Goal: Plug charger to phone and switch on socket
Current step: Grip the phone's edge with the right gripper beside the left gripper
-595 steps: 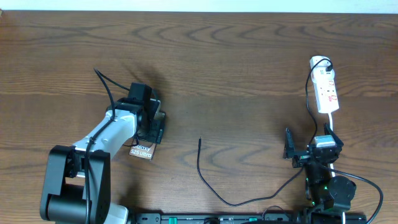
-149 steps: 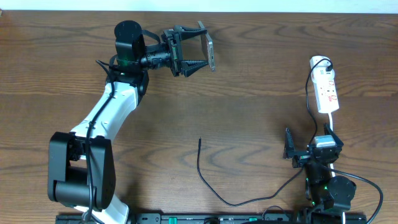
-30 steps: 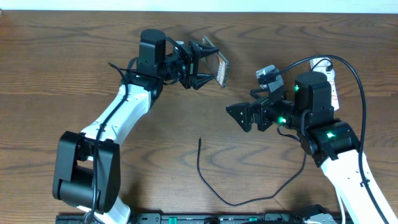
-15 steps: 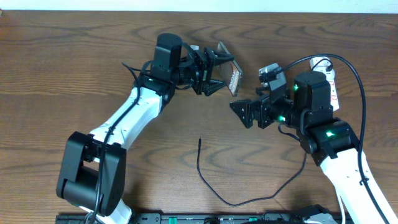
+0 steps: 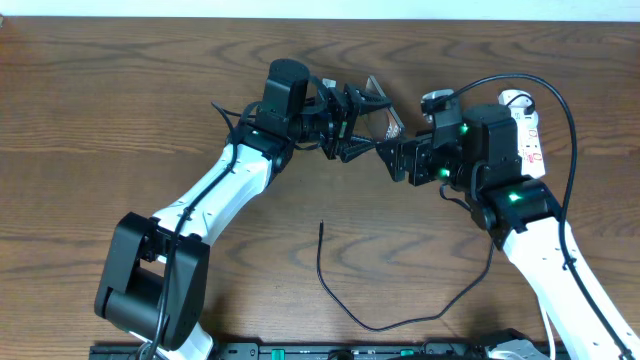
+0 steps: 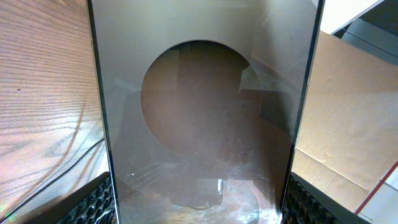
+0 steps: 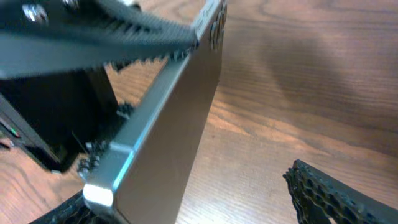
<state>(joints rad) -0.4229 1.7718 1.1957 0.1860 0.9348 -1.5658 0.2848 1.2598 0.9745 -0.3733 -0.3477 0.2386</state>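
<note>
Holding the phone [image 5: 386, 120] aloft over mid-table, the left gripper [image 5: 368, 122] clamps it by its side edges. The right gripper [image 5: 392, 160] stands spread wide just beside it, gripping nothing. Phone: flat glossy slab, brownish oval on its face, metallic rim. Charger [image 5: 330, 285]: thin black cable lying slack in a curve on the wood-grain table [image 5: 100, 90], tip free, well apart from the phone. Socket [image 5: 531, 140]: narrow white strip, partly hidden behind the right arm. Judged progress: nothing plugged in; plugging and switching both appear left to do.

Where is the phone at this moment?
In the overhead view the phone is upper centre, clamped in the left gripper, with the right gripper close beside it.
</note>
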